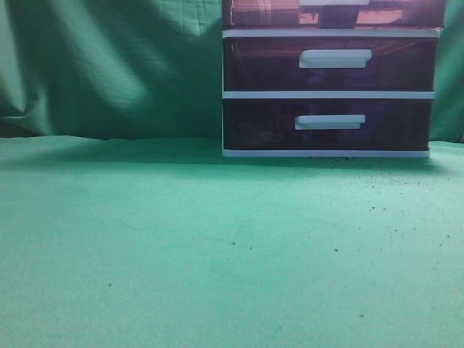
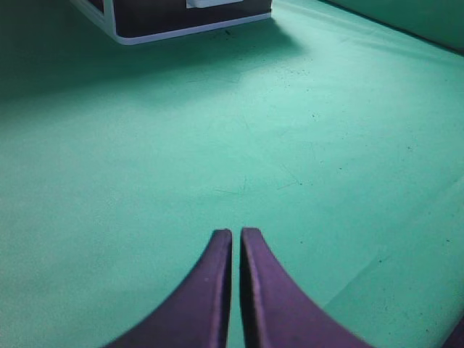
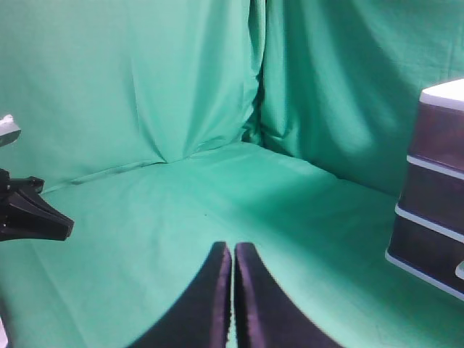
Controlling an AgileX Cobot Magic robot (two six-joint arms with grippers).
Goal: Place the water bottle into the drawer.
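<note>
A dark drawer unit with white frames and white handles stands at the back right of the green table; its drawers look closed. Its bottom corner shows in the left wrist view and its side in the right wrist view. The water bottle is not in view in any frame. My left gripper is shut and empty above bare green cloth. My right gripper is shut and empty above the cloth, left of the drawer unit. Neither gripper shows in the exterior view.
Green cloth covers the table and hangs as a backdrop behind it. A black stand part shows at the left edge of the right wrist view.
</note>
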